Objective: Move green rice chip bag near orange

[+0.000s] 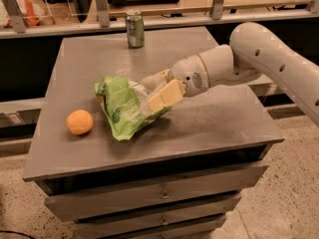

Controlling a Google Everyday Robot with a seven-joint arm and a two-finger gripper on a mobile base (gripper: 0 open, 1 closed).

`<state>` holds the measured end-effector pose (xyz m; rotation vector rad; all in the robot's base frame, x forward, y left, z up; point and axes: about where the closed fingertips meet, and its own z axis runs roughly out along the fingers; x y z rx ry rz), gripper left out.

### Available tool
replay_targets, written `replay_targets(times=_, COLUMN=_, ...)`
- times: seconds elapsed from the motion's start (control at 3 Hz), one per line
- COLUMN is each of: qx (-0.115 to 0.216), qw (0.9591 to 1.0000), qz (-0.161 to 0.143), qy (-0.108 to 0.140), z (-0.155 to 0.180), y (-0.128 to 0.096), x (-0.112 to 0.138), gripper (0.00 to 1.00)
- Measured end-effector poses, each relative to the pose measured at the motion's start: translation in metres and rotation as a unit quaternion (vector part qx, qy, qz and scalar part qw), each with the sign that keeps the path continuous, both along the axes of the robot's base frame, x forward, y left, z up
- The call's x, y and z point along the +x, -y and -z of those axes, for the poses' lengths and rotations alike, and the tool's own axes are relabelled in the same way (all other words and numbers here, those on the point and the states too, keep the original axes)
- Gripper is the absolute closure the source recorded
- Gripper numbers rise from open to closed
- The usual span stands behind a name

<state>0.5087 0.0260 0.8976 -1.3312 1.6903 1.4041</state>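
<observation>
The green rice chip bag (123, 109) is a crinkled light-green foil bag lying on the grey cabinet top (209, 123), left of centre. The orange (79, 122) sits on the top just left of the bag, a small gap apart. My gripper (158, 89) reaches in from the right and is open at the bag's upper right end. One cream finger (167, 94) lies over the foil. The bag's lower end rests on the surface.
A small green soda can (134, 28) stands at the back of the top. A rail with posts (218, 1) runs behind the cabinet. The cabinet's front edge (149, 161) is close below the bag and orange, with drawers under it.
</observation>
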Motion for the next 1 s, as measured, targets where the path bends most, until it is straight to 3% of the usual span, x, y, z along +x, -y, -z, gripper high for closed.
replay_targets(times=0.67, qx=-0.031, qw=0.9969, qz=0.048, qy=0.053, z=-0.017, y=0.045, x=0.017, gripper=0.00)
replay_targets(times=1.0, qx=-0.063, qw=0.9887, qz=0.114, qy=0.073, z=-0.018, y=0.079, x=0.023, gripper=0.00)
